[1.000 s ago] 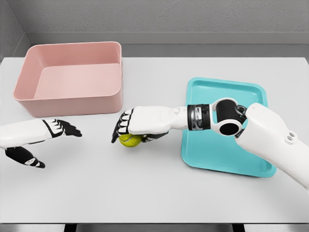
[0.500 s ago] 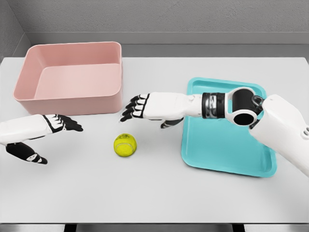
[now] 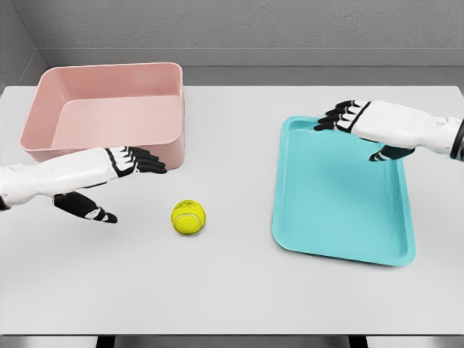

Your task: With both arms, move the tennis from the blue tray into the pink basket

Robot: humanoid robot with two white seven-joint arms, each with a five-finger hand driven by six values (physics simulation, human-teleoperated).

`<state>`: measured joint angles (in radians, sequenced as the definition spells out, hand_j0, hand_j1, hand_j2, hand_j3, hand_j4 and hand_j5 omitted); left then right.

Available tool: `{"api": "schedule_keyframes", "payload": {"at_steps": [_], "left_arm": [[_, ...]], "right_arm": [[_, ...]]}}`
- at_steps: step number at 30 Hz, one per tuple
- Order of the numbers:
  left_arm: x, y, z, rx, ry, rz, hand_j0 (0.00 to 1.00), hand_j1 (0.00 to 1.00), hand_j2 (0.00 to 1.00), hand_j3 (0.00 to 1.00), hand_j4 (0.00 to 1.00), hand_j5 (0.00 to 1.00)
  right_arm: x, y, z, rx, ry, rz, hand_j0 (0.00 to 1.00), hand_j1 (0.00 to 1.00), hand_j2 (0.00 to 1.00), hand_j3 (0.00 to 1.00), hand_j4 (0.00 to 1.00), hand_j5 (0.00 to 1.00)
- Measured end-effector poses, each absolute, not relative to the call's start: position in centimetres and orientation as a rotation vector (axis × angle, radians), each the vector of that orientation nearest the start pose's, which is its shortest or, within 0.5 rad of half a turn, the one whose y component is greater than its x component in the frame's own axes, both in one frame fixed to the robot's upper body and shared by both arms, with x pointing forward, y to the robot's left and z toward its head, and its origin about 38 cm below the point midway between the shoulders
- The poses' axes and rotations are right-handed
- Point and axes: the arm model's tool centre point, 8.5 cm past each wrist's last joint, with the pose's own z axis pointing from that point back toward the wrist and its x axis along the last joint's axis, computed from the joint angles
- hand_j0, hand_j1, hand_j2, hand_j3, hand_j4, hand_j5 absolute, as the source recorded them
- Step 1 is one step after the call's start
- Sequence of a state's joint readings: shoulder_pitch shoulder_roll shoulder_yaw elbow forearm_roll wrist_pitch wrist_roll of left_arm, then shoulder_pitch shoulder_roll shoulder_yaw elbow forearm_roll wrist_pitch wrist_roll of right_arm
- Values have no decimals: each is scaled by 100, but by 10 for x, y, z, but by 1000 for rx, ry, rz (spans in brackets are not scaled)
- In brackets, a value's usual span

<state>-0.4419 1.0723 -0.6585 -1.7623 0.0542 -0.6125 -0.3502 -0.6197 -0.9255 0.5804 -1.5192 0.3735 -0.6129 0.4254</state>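
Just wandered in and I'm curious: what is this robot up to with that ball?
It is moving a tennis ball from the blue tray to the pink basket. The ball lies on the table between them, held by neither hand. The open left hand reaches toward it; the open right hand hovers over the tray.

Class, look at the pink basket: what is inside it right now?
Nothing shows inside the pink basket; its visible floor is bare, though the front wall hides the nearest strip. The tennis ball lies on the table in front.
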Motion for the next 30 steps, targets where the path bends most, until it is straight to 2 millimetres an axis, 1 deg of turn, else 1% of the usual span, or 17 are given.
{"api": "schedule_keyframes", "payload": {"at_steps": [5,9,13,16,19,21,24,26,28,29,30], "left_arm": [[349,280,225,-26,-1741,-1870,100,100,100,100,100,100],[352,275,225,13,-1739,-1916,100,100,100,100,100,100],[356,272,225,51,-1738,-1952,100,100,100,100,100,100],[362,262,231,80,-1769,-1976,100,100,100,100,100,100],[365,258,228,85,-1770,-1980,100,100,100,100,100,100],[374,253,239,109,-1788,-2001,100,100,100,100,100,100],[382,246,229,62,-1762,-2003,100,100,100,100,100,100],[388,242,226,24,-1746,-1996,100,100,100,100,100,100],[387,242,210,-37,-1709,-1973,100,100,100,100,100,100],[387,242,206,-59,-1697,-1961,100,100,100,100,100,100],[393,241,212,-59,-1699,-1961,100,100,100,100,100,100]], "right_arm": [[422,-333,241,-494,-1452,2073,100,100,100,100,100,100],[423,-337,236,-486,-1423,2071,100,100,100,100,100,100],[426,-341,236,-489,-1409,2061,100,100,100,100,100,100],[426,-344,233,-486,-1397,2056,100,100,100,100,100,100],[427,-345,233,-487,-1386,2059,100,100,100,100,100,100],[428,-345,234,-488,-1385,2061,100,100,100,100,100,100],[427,-343,233,-481,-1383,2065,100,100,100,100,100,100],[428,-341,232,-475,-1377,2072,100,100,100,100,100,100],[428,-339,230,-465,-1373,2077,100,100,100,100,100,100],[428,-338,229,-462,-1373,2079,100,100,100,100,100,100],[428,-337,229,-460,-1371,2081,100,100,100,100,100,100]]}}
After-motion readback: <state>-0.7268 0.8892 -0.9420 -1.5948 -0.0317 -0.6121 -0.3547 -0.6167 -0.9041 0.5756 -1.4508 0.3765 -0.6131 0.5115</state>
